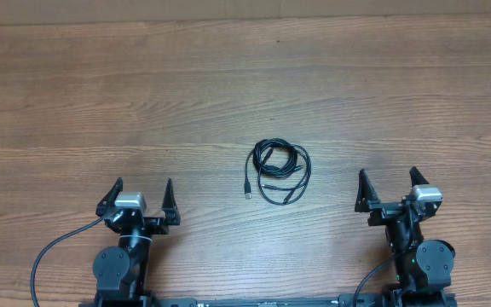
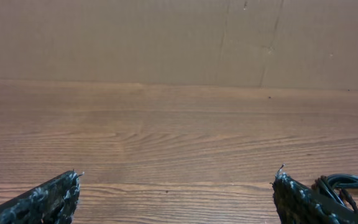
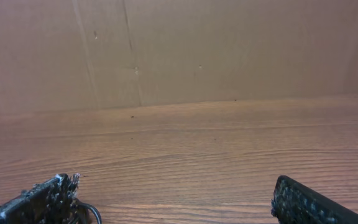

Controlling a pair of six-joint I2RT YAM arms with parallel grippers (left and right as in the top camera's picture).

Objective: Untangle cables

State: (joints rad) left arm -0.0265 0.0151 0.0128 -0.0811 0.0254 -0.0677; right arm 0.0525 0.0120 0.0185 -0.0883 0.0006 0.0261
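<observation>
Left end effector (image 1: 143, 182) and right end effector (image 1: 388, 173) both hang wide open, empty, so nothing's begun; next move is reaching for the coiled cables (image 1: 280, 170).

Counter (image 1: 245, 77): brown wood with visible grain lines, matt and smooth. Cables (image 1: 280, 172): thin black cords in a faintly glossy, plastic-looking sheath. Left claw (image 1: 142, 186) and right claw (image 1: 388, 177): black fingers (image 2: 55, 198) with rough, pitted, matt faces; wall (image 3: 229, 50) behind the counter: matt brown board.
</observation>
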